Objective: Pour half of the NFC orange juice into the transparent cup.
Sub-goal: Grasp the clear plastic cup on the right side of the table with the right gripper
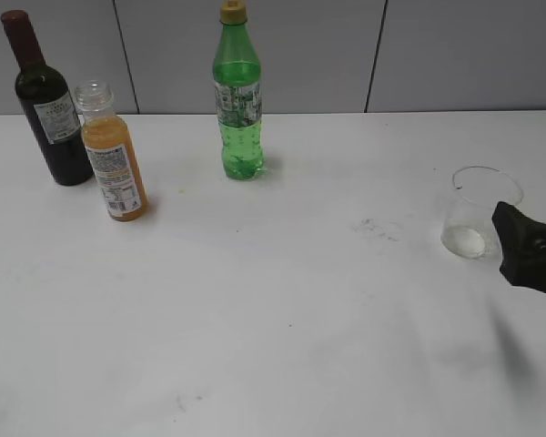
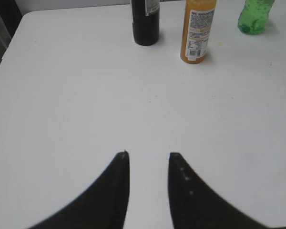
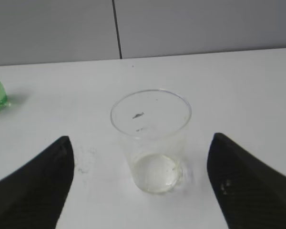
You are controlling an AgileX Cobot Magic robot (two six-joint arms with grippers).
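White tabletop [image 1: 282, 300] holds the NFC orange juice [image 1: 112, 155] far left beside a wine bottle [image 1: 47, 100], well apart from the transparent cup [image 3: 151, 138], which the wide-open right claw [image 3: 143, 183] could topple; the left claw [image 2: 148, 162] hangs open, empty.

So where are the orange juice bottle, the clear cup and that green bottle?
NFC orange juice [image 1: 115, 166]: exterior view, on its label.
transparent cup [image 3: 152, 143]: right wrist view, on its front wall.
green soda bottle [image 1: 240, 137]: exterior view, on its lower body.

Transparent cup [image 3: 151, 141] upright (empty) between spread jaws.
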